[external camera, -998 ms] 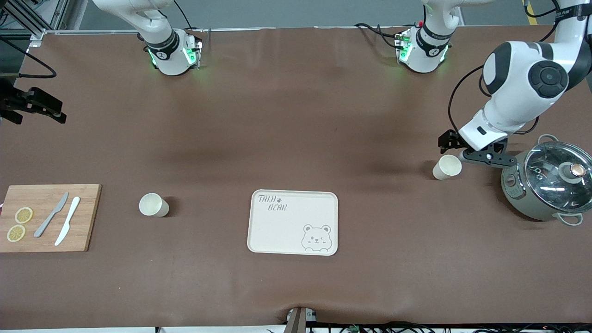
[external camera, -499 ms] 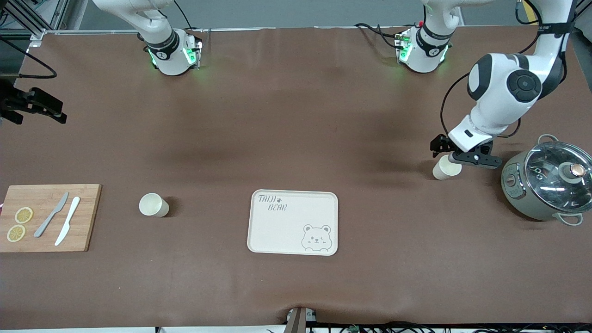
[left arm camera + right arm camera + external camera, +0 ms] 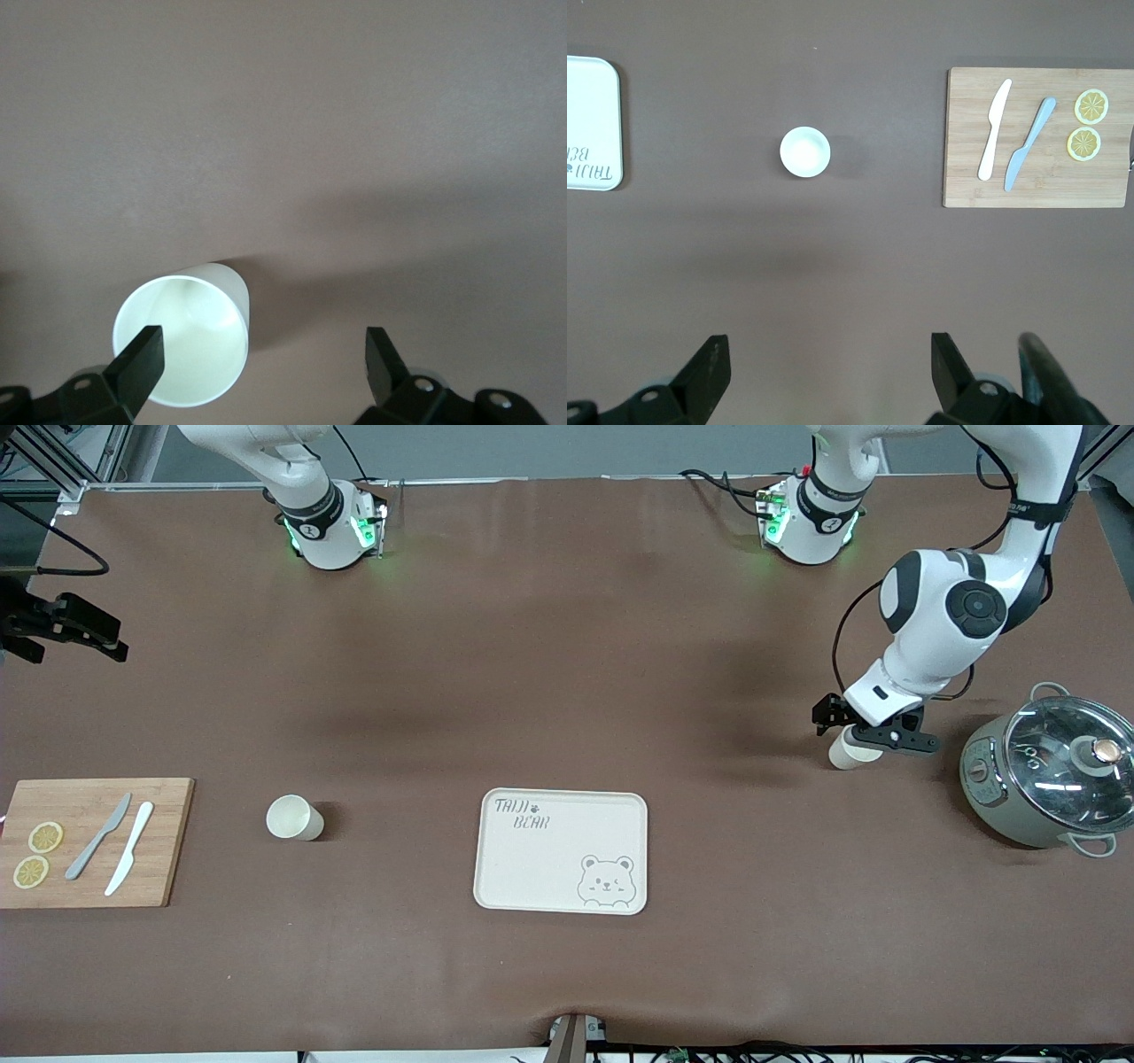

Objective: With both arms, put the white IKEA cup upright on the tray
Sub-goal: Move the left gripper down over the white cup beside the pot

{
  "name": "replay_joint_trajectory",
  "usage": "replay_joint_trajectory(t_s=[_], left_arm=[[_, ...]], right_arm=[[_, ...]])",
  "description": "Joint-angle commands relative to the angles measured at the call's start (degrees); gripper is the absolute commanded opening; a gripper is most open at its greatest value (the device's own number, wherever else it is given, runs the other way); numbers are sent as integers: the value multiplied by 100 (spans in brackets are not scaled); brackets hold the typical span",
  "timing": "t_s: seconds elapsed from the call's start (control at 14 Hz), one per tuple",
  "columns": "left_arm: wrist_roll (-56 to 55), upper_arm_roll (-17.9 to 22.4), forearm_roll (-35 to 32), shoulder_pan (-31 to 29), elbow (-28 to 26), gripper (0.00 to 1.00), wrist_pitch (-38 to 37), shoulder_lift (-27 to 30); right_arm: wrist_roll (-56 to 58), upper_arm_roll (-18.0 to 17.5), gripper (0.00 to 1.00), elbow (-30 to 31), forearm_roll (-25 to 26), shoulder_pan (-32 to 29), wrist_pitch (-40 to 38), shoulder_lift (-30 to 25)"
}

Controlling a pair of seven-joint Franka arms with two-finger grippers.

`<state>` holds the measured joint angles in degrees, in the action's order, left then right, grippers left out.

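Hovering over one cup, tray bare

Two white cups here. One cup [image 3: 849, 754] sits upright near the pot [image 3: 1051, 771] at the left arm's end of the counter [image 3: 567, 646]; the left end effector [image 3: 864, 726] hangs right over it, fingers wide, one finger [image 3: 137, 361] above its rim. The other cup [image 3: 293, 817] stands between the board [image 3: 93, 841] and the tray [image 3: 562, 851], with nothing near it. Right end effector [image 3: 824, 372] waits high up, spread wide too.
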<state>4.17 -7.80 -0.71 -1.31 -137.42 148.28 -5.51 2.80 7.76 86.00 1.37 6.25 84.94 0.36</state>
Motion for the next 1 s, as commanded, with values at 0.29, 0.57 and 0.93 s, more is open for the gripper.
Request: replay_joint_trajectory(t_s=[0.29,0.57,0.93], left_arm=[[-145,-38,80,-19,-215,100,684,-372],[-162,-38,88,-28,-399,100,1026,-512],[-224,-29,71,-141,-496,100,1080,-486]], right_arm=[[-78,33,100,-13,-14,69,-4,-1],[-78,33,100,-13,-14,69,-13,-1],[-78,33,100,-13,-6,69,-30,-1]])
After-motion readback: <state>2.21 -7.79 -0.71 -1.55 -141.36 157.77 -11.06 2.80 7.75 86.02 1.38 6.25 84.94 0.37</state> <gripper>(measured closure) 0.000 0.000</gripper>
